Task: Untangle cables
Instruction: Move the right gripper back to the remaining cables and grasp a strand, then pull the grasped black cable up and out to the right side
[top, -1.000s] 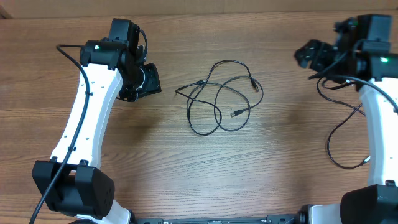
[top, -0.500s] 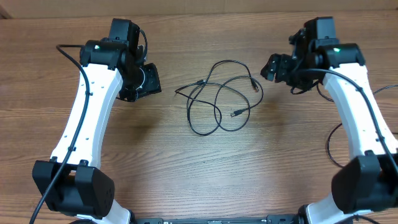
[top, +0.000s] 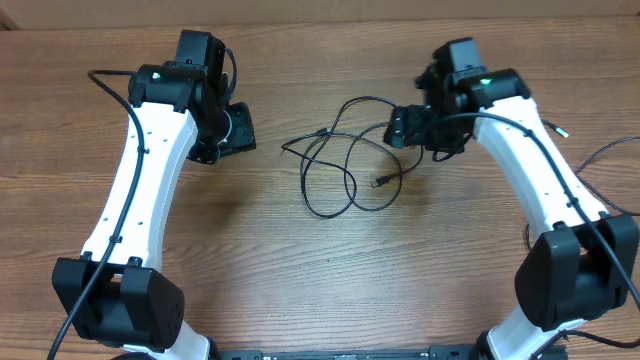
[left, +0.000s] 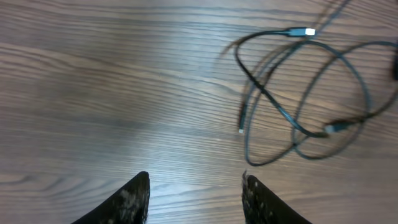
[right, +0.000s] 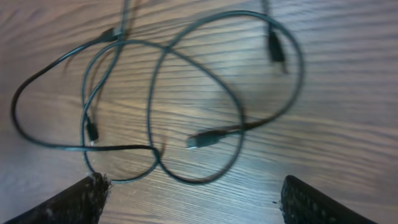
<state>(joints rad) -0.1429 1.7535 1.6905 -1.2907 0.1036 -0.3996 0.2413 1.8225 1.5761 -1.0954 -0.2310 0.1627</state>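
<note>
Cables (right: 202, 139) lie tangled; wrist views, unlike overhead, show left pincer (left: 196, 182) and right pincer (right: 194, 186) apparently apart.

Robot lab bench: two white arms (top: 140, 190) on a wood-grain table (top: 350, 290)

A wooden table (top: 320, 290) is filling all three views, its brown grain running side to side in the overhead picture. A soft sheen of light is lying on the boards in the left wrist view (left: 93, 93) (the wood there is looking paler and greyer), while in the right wrist view (right: 354, 93) the boards are showing a warmer tone. Along the far edge, a pale tan strip (top: 300, 10) is bordering the tabletop. Near the right edge, a loose black cord (top: 612, 149) is trailing across the wood and running out of frame.
</note>
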